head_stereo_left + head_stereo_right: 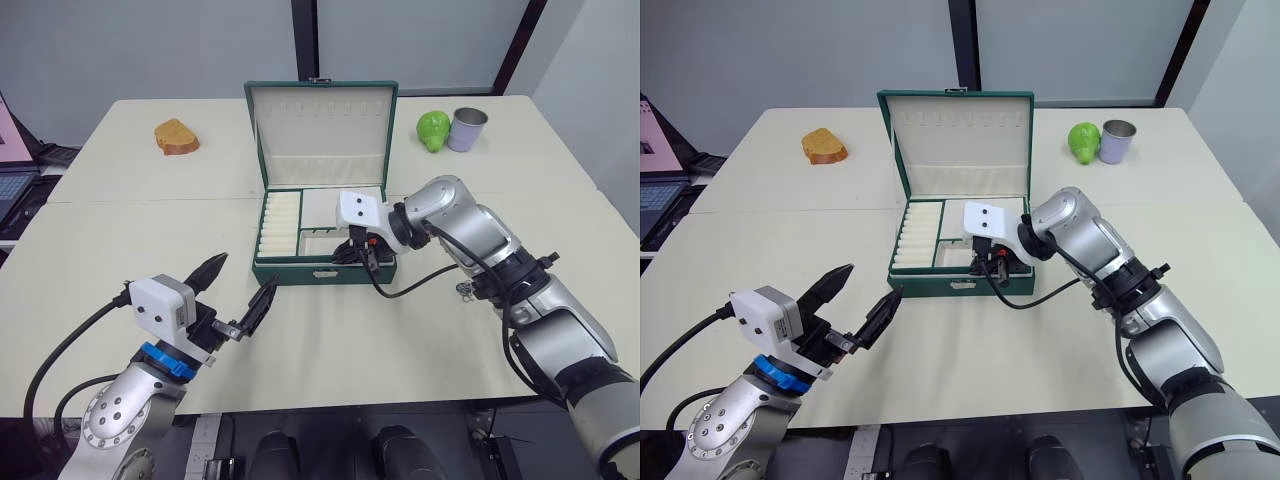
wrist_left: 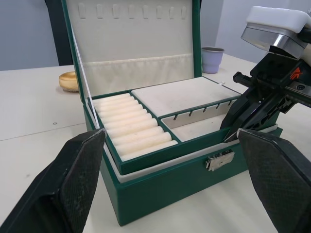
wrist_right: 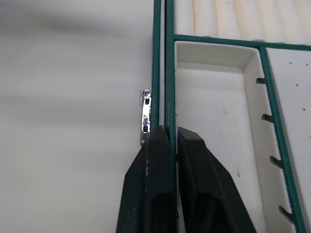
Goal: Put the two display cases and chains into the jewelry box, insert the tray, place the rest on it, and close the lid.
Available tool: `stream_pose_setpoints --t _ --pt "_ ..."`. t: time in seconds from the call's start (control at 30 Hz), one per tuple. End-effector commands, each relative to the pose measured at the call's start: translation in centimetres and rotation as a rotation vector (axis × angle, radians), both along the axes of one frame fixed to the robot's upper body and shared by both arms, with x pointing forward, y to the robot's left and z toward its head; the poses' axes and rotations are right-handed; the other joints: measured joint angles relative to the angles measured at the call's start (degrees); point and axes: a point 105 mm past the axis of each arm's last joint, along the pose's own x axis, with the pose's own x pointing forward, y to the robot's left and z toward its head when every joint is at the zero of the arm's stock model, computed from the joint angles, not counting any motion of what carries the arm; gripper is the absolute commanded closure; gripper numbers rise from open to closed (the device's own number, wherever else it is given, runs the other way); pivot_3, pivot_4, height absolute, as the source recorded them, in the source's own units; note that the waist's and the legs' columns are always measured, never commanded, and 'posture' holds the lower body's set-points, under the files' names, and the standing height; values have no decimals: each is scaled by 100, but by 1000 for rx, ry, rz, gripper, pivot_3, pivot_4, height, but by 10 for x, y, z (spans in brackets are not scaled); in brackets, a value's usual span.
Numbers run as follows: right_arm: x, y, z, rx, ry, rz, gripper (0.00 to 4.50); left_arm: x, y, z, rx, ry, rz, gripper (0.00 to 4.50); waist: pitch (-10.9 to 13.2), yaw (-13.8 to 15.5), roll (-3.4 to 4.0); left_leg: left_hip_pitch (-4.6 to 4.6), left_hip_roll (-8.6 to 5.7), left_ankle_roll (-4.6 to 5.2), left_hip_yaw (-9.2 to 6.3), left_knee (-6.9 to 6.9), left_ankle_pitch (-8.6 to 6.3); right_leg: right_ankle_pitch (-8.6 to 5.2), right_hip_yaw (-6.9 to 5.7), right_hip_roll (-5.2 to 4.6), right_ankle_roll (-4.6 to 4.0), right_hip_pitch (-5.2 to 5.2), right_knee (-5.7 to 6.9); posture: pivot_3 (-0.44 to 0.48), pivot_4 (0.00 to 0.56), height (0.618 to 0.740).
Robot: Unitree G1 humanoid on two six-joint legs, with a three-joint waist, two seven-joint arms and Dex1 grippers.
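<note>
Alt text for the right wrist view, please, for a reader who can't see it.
The right gripper's two black fingers pinch the dark green front rim of the tray, which sits in the jewelry box. A small metal clasp shows on the box's front, and the tray's cream compartments hold nothing visible.

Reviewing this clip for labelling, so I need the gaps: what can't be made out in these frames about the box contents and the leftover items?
- Under the tray: it sits in the jewelry box and covers whatever lies below, in every view.
- Right gripper: pinched on the tray's front rim; its arm blocks the tray's right front corner in the eye views.
- Small metal thing on the table by the right forearm: too small to identify.
- Lid hooks: too small to count.
</note>
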Motion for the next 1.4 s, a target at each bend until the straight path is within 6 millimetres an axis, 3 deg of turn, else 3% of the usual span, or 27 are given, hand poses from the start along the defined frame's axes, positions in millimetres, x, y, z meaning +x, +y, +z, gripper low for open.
stream_pose_setpoints --t 0.03,0.33,0.43,0.63,0.9,1.2,1.4 --pt "0 5 20 63 -41 17 3261 -1 -4 5 15 -20 -16 0 0 0 0 0 0 0 0 0 0 0 0 0 0 0 0 0 150 740" --pt "9 2 62 329 -76 -25 1043 0 -5 7 20 -22 -28 0 0 1 0 -1 0 0 0 -1 0 0 0 1 0 1 0 0 150 740" --pt "16 -7 66 419 -92 -61 1043 2 -5 8 24 -23 -33 0 0 8 0 -2 -1 0 0 0 0 0 -1 -1 0 3 -1 0 150 740" --pt "35 -21 40 461 -101 -170 2721 6 -7 8 32 -25 -59 0 0 -3 -1 1 -1 0 0 0 0 0 0 0 0 6 -2 0 150 740" --pt "50 -21 13 412 -92 -250 4467 11 -7 9 44 -28 -87 0 0 -22 0 0 0 -1 4 -1 0 0 2 1 0 2 -1 0 150 740" --pt "54 -24 -10 339 -57 -278 4467 11 -7 8 52 -25 -94 0 -1 -20 0 4 1 -1 3 0 1 0 0 1 0 7 0 0 150 740" --pt "43 -20 27 528 -22 -201 4467 13 -7 9 65 -24 -113 0 -1 -17 1 3 0 -1 3 0 1 0 0 1 0 7 0 0 150 740"
